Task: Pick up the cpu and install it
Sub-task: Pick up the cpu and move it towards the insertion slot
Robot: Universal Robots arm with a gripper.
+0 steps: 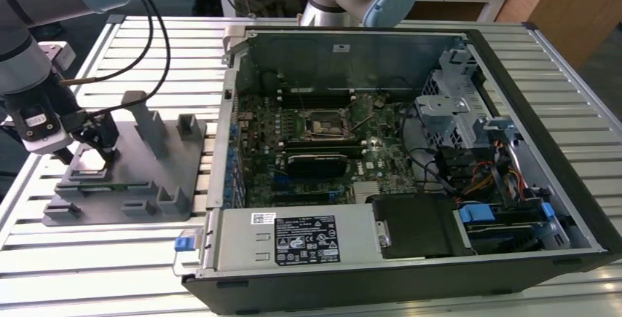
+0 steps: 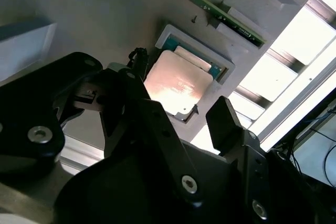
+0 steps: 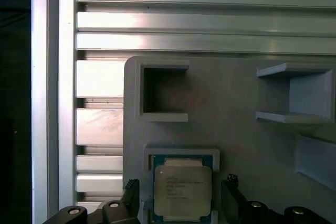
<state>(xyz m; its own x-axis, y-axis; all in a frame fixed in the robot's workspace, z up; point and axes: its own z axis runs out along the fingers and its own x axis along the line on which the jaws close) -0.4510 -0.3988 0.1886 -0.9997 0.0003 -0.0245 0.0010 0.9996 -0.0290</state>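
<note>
Jaws spread, flanking cpu (image 3: 182,192) in grey fixture (image 3: 236,87) pocket; contact with cpu hard to judge.

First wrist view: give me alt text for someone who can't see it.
The silvery cpu lies flat in a square recess of the grey fixture, with the open pincer straddling it on two sides. The fixture rests on a slatted metal table.

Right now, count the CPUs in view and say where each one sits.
1. The cpu lies in a recess of the grey fixture, straddled by the open tool. The motherboard socket may hold another; I cannot tell.
</note>
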